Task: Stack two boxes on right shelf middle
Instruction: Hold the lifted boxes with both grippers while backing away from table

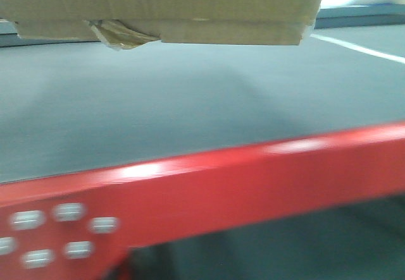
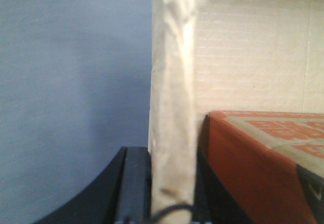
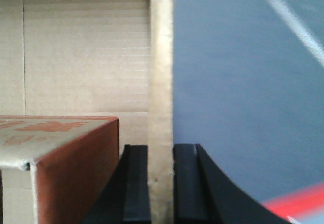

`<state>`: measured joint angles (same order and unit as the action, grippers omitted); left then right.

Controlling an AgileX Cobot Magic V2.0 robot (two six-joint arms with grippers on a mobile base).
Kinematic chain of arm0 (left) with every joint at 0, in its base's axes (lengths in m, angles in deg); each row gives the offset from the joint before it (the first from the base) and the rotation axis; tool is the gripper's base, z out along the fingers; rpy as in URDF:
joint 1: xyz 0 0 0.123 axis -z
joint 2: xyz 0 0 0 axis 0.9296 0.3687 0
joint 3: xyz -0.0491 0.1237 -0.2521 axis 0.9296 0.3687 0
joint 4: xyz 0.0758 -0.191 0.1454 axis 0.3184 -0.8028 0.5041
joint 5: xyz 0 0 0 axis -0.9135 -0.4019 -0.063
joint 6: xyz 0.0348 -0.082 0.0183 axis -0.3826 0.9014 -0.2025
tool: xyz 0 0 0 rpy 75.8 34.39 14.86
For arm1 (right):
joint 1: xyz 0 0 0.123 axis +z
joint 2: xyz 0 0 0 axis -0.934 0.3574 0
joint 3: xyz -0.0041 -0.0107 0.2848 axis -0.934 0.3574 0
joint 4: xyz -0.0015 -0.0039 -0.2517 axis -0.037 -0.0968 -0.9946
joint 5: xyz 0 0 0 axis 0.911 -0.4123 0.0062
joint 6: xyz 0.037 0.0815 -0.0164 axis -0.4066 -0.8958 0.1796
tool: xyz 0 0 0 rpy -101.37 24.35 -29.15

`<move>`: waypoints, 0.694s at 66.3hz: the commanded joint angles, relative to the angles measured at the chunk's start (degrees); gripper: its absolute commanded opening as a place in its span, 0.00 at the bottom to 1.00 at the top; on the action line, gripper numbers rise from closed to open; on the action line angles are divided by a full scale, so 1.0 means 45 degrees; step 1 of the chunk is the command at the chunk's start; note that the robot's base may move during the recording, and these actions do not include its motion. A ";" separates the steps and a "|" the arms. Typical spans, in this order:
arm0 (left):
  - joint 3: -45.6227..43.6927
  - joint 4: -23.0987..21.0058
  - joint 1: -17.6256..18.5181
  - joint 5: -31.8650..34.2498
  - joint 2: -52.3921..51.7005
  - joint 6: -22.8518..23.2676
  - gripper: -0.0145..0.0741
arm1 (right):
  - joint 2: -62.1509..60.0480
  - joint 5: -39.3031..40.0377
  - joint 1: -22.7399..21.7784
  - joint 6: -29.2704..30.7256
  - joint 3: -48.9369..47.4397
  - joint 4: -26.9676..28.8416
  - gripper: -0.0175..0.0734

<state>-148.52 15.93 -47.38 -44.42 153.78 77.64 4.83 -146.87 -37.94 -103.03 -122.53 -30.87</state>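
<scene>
In the left wrist view, dull blue-grey flooring [image 2: 71, 82] fills the left half. The left gripper [image 2: 172, 209] is closed on a side wall of the brown corrugated cardboard box [image 2: 172, 107]: its black fingers [image 2: 132, 183] sit tight against either face of the creased board. To the right, inside the box, lies an orange-red printed carton [image 2: 253, 158].

In the front view, a blurred red metal rail [image 1: 253, 179] crosses the foreground, with a cluster of pale oval screw heads [image 1: 68, 212] at its left end. Beyond it spreads the same matt grey floor [image 1: 190, 97]. The cardboard box [image 1: 164, 2] hangs at the top of the frame, clear of the floor. Torn yellowish tape [image 1: 120, 36] curls from its lower edge left of centre. A white painted line [image 1: 361, 47] runs across the floor at far right.

In the right wrist view, the orange-red carton [image 3: 76, 173] sits at left inside the box [image 3: 86, 57]. The right gripper [image 3: 161, 183] is clamped on the opposite wall, one black finger [image 3: 135, 183] on each side. Grey floor [image 3: 243, 92], the white line [image 3: 293, 21] and a corner of the red rail [image 3: 298, 204] lie to the right.
</scene>
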 commanded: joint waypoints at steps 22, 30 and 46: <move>-0.0179 0.0032 -0.0064 0.0653 -0.0122 0.0133 0.04 | -0.0180 0.0430 -0.0012 -0.0030 -0.0127 -0.0399 0.03; -0.0179 0.0032 -0.0064 0.0653 -0.0122 0.0133 0.04 | -0.0180 0.0430 -0.0012 -0.0030 -0.0127 -0.0399 0.03; -0.0179 0.0055 -0.0064 0.0655 -0.0122 0.0133 0.04 | -0.0180 0.0430 -0.0012 -0.0030 -0.0127 -0.0399 0.03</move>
<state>-148.52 15.93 -47.38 -44.40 153.78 77.64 4.83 -146.87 -37.94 -103.03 -122.53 -30.87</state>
